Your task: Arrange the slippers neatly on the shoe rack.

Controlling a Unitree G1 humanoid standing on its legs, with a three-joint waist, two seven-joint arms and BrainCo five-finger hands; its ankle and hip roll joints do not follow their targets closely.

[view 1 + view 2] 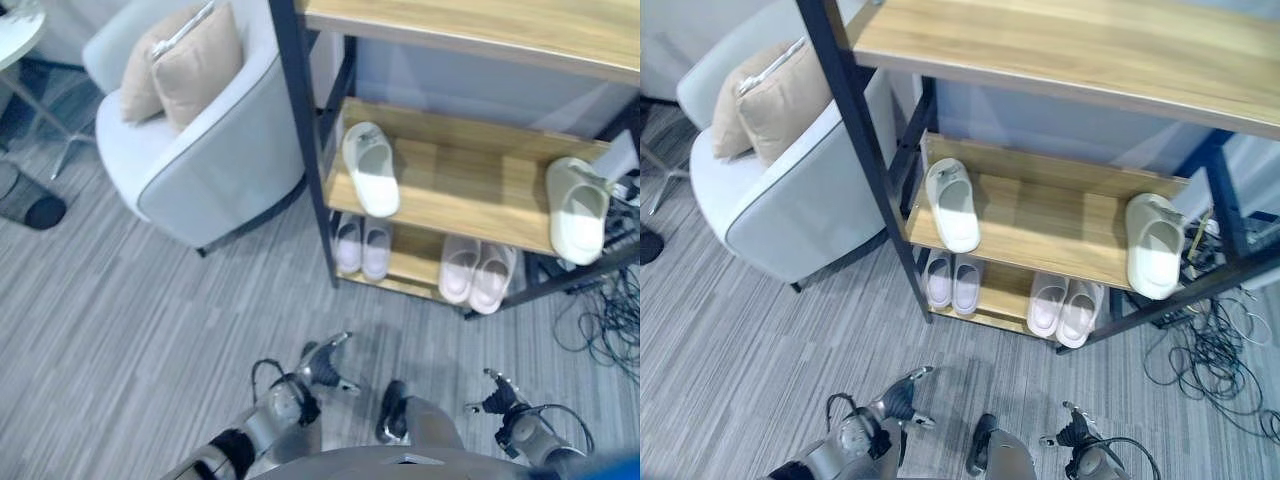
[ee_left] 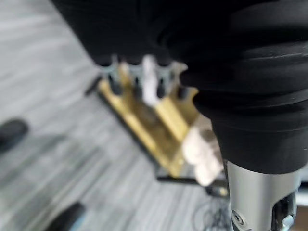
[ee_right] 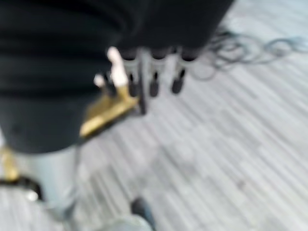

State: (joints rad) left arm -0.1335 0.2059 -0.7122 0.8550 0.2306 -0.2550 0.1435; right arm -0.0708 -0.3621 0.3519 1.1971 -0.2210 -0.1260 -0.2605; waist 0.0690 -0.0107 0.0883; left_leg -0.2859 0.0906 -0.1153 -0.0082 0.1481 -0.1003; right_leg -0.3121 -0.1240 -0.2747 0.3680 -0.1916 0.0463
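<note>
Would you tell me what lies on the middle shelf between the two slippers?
Nothing: in the left eye view, the left slipper and the right slipper have only bare wood of the middle shelf between them.

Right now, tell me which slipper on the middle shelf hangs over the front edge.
The pale slipper at the shelf's right end; its heel overhangs the front edge, while the white slipper at the left end lies fully on the board.

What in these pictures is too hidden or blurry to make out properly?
- Pale slipper at the middle shelf's right end: overhangs the front edge; the support under it is unclear.
- Two lower-shelf pairs: heels hidden under the middle shelf.
- Armchair: cut off by the left eye view's top edge.
- Shoe rack: blurred in the left wrist view.
</note>
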